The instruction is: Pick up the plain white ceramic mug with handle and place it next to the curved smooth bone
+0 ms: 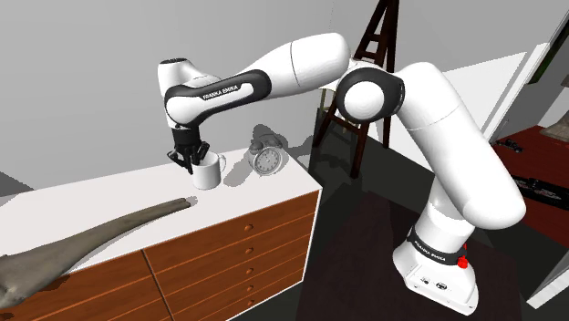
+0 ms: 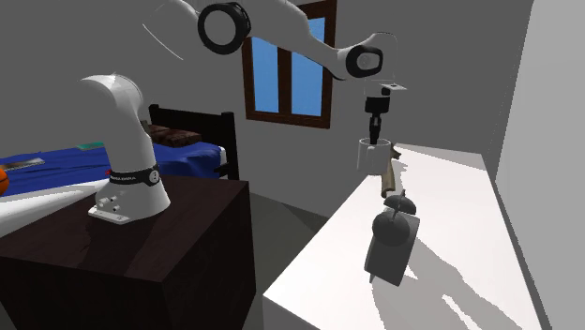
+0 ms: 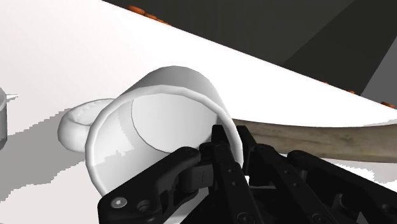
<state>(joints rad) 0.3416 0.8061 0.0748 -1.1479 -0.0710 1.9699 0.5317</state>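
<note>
**Gripper clamped on the mug's rim, bone close by**

One plain white mug with a loop handle (image 1: 209,171) stands among the things on the white surface (image 1: 100,191), the top of a brown wooden chest of drawers (image 1: 228,251). There is also one long, curved, grey-brown bone (image 1: 82,239) and one grey twin-bell alarm clock (image 1: 267,158).

The single all-black gripper (image 1: 190,158) comes down on the mug from above. In the wrist view its fingers (image 3: 221,149) are nearly closed and pinch the mug's wall at the rim, one inside the cup and one outside, on the side away from the handle (image 3: 75,125). I cannot tell whether the mug's base touches the surface.

In the shoulder view the mug is around the middle of the surface's depth. The clock is just to its right, apart from it. The bone's thin tip ends close to the mug's lower left, and the rest of the bone runs off toward that view's lower left corner.
</note>
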